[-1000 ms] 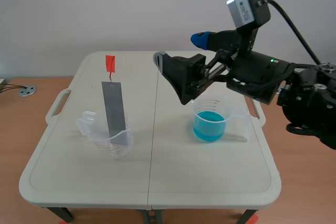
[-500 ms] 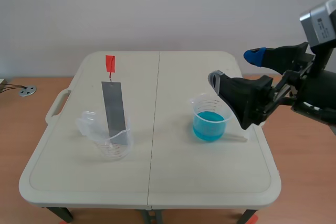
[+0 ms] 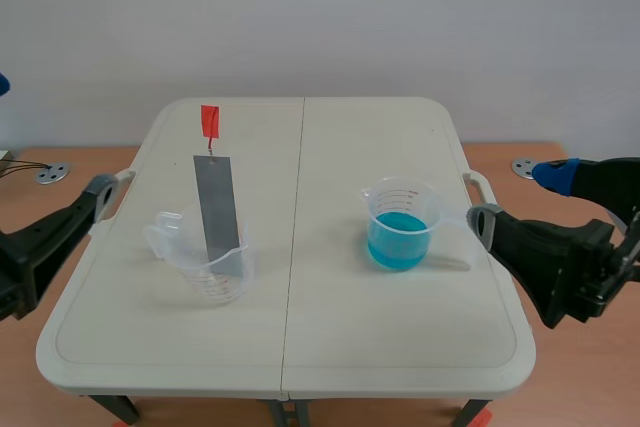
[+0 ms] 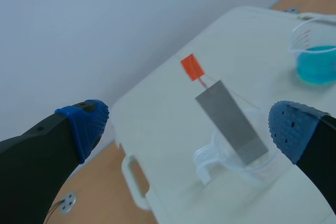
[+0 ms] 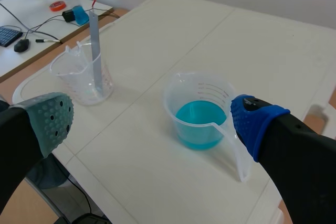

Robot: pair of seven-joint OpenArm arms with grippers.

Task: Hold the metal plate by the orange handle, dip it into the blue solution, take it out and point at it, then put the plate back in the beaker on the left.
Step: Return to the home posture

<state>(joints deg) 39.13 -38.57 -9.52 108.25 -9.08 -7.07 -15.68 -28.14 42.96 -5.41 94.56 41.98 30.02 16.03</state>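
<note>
Left gripper (image 4: 189,125) and right gripper (image 5: 152,120) flank the side edges of the desk (image 3: 330,147). Both have their fingers spread wide apart and hold nothing.

Just ahead of the left gripper, in line with the gap between its fingers, we see the metal plate (image 3: 219,207) standing in the clear beaker (image 3: 215,272). Its lower end rests inside the beaker and its long axis rises steeply with a slight lean. The orange handle (image 3: 209,120) sits at the top end, on a thin wire, and is the part farthest up and away from that gripper.

Ahead of the right gripper, close to its blue-padded finger, stands the second beaker (image 3: 400,197) with the blue solution (image 3: 398,239) in its bottom. It is well apart from the plate, across the desk's middle seam.

We judge the left arm the nearer to the plate, and the right arm the nearer to the solution. As we read it, no part of the task is under way yet. Whichever arm takes the plate must rise to the handle above the beaker's rim and close across that small tag, not on the bare metal below it.
</note>
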